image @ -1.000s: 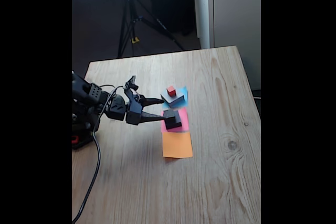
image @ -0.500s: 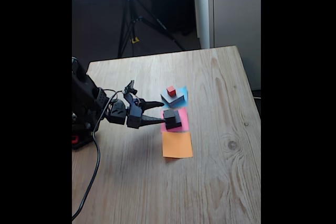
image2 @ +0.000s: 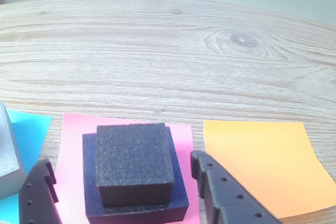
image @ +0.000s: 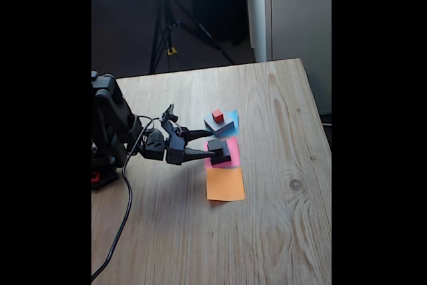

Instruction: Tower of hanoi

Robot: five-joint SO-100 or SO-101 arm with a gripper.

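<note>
my gripper (image2: pixel 122 179) sits low with its jaws apart, straddling the small dark grey block (image2: pixel 134 161), which rests on the medium black block (image2: pixel 157 208) on the pink paper (image2: pixel 181 135). i'd close squarely on the top block alone and lift straight. the wide grey block (image: pixel 222 125) carrying the red cube (image: pixel 217 115) sits close by on blue paper (image2: pixel 29 129); the orange paper (image2: pixel 262 161) lies bare.

Light wooden table (image: pixel 280 218), grain and knot visible, right of centre in fixed view. Three paper squares in column at frame centre: blue paper (image: pixel 233 117) uppermost, pink paper (image: pixel 232 146) in middle, orange paper (image: pixel 225 184) lowest, bare. Flat grey block (image: pixel 221 124) on blue. Black block (image2: pixel 134 205) on pink. Black cable (image: pixel 120 225) trailing along table's left side to lower left.
</note>
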